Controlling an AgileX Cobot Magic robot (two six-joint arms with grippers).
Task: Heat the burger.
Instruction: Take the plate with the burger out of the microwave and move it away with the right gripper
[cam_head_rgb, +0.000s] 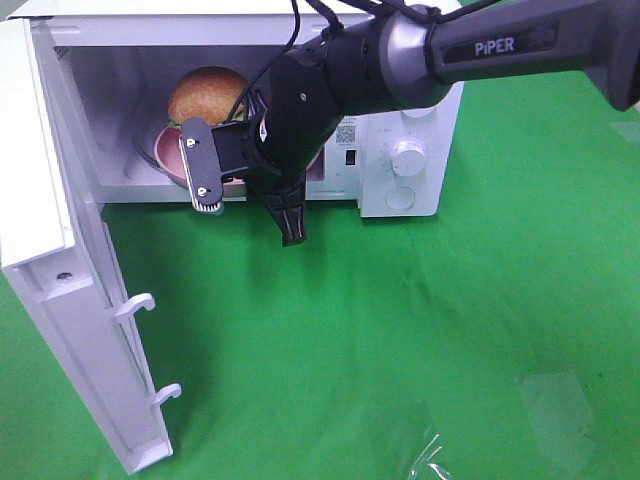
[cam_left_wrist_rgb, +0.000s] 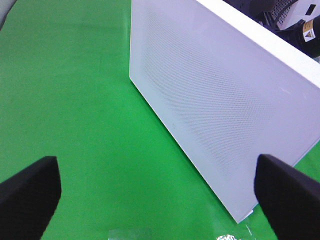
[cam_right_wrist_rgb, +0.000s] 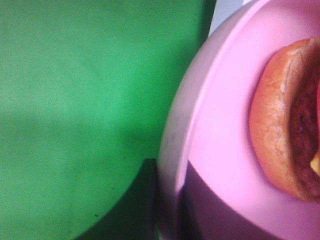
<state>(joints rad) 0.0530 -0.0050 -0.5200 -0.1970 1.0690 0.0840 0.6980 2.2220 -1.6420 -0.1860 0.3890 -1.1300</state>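
Note:
The burger (cam_head_rgb: 207, 92), with a golden-brown bun, sits on a pink plate (cam_head_rgb: 163, 150) inside the open microwave (cam_head_rgb: 100, 60). My right arm (cam_head_rgb: 320, 90) reaches across into the oven's opening, low at the plate's front rim. Its fingertips are hidden in the high view. In the right wrist view the pink plate (cam_right_wrist_rgb: 225, 125) and burger (cam_right_wrist_rgb: 280, 140) fill the right side, and the right gripper (cam_right_wrist_rgb: 162, 210) is shut on the plate's rim. My left gripper (cam_left_wrist_rgb: 160, 200) is open, its dark fingers (cam_left_wrist_rgb: 30, 195) wide apart over the green cloth with nothing between them. It is not in the high view.
The microwave door (cam_head_rgb: 60, 200) swings out to the left, its latch hooks (cam_head_rgb: 135, 305) pointing right; the left wrist view faces the door's outer panel (cam_left_wrist_rgb: 215, 100). A control knob (cam_head_rgb: 408, 155) is on the oven's right. Clear plastic scraps (cam_head_rgb: 550, 400) lie on the green cloth (cam_head_rgb: 400, 330).

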